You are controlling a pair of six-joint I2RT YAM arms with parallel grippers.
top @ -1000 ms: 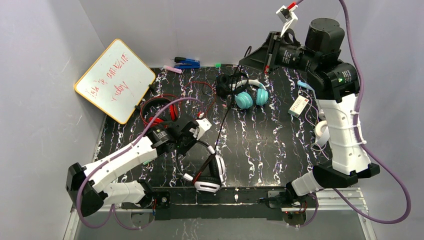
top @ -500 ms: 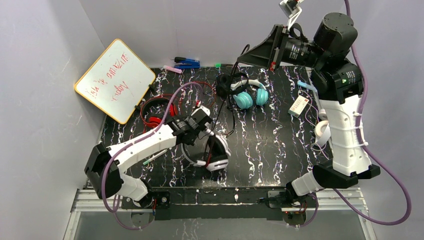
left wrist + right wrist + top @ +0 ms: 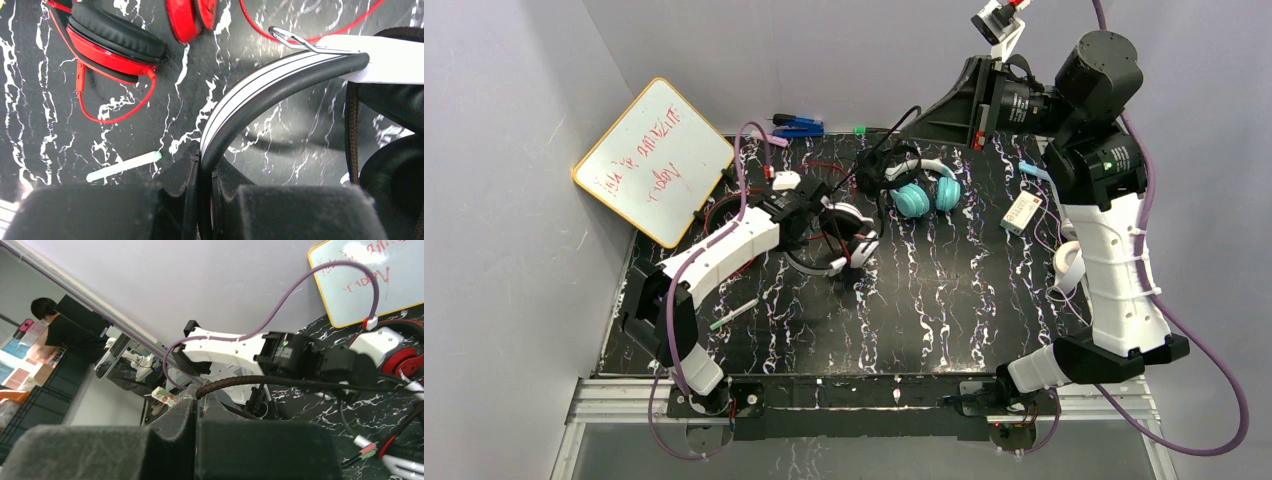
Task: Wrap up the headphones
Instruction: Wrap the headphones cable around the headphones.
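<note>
We're mid-wrap on the white-black headphones [image 3: 849, 248], held just 9 o'clock of the middle of the table [image 3: 984, 310]. The left gripper [image 3: 202, 172] is clamped on their band [image 3: 260, 92]. The right gripper [image 3: 195, 402], raised toward 1 o'clock, pinches the slack cord [image 3: 280, 381]. Next, we judge, the right one must loop the cord round the band while the left one holds firm, clear of the teal pair [image 3: 927, 192].

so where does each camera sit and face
Top external: above and behind, looking down on the table; left arm and right arm show.
Left wrist: looks down past the left gripper, clamped on the white-and-black headphones, to red headphones.
Right wrist: looks sideways past the right gripper, pinching a black braided cord, at the left arm.
Shared: both wrist views catch the red headphones.
</note>
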